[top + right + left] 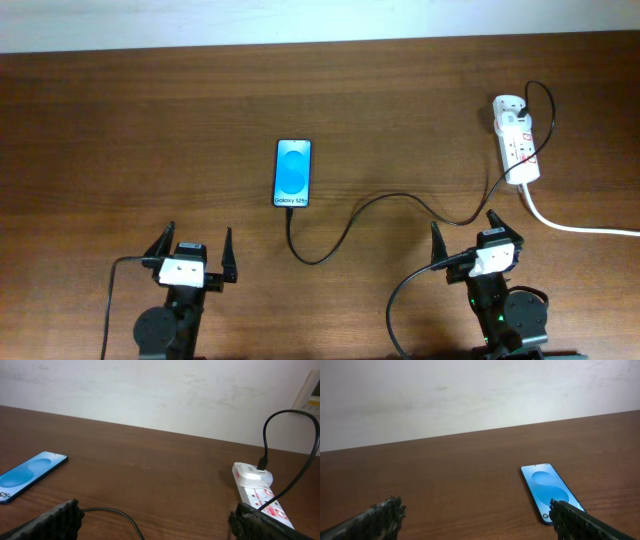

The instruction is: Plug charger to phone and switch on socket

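Both grippers, left (199,231) & right (462,220), spread open, empty, bottom of frame. Phone (293,172) at centre, screen lit. Charger (400,196) reaches its lower end; looks plugged in, can't confirm. Socket (517,140) upper right; I reckon its switch is what's left.

Two black robot arms stand side by side and well apart at the near edge of the overhead view, each reaching forward from a round dark base. The left arm (170,315) carries a white block behind the left pincer (198,235), whose two black textured fingers (377,519) are spread wide with nothing between them, one showing in each lower corner of the wrist view. The right arm (505,310) shows a small green light, and the right pincer (462,225) angles slightly leftward, its black fingers (52,521) likewise spread wide and empty.
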You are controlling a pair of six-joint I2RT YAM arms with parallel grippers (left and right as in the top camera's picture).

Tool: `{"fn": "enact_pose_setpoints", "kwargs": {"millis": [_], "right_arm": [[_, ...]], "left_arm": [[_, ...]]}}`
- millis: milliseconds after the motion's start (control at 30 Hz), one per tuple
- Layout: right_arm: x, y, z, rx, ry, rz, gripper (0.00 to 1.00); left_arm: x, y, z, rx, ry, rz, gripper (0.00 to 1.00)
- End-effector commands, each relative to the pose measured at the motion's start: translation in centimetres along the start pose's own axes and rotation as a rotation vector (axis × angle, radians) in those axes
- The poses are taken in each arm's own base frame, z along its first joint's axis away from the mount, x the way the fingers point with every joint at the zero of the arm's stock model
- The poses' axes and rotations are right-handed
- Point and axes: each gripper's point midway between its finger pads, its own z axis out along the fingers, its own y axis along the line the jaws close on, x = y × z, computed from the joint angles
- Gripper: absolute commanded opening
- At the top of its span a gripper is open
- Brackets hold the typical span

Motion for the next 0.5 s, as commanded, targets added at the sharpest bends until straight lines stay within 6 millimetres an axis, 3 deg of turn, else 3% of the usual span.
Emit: {"fn": "enact_pose_setpoints", "kwargs": {"millis": [0, 467], "right_arm": [[0.19, 0.31, 0.0, -0.015, -0.001, -0.007, 0.98], [-0.39, -0.18, 0.0, 0.013, -0.023, -0.008, 0.98]], "left_arm": [[0.06, 0.16, -0.05, -0.008, 0.001, 0.016, 0.99], [0.06, 0.16, -0.05, -0.008, 0.001, 0.016, 0.99]]}}
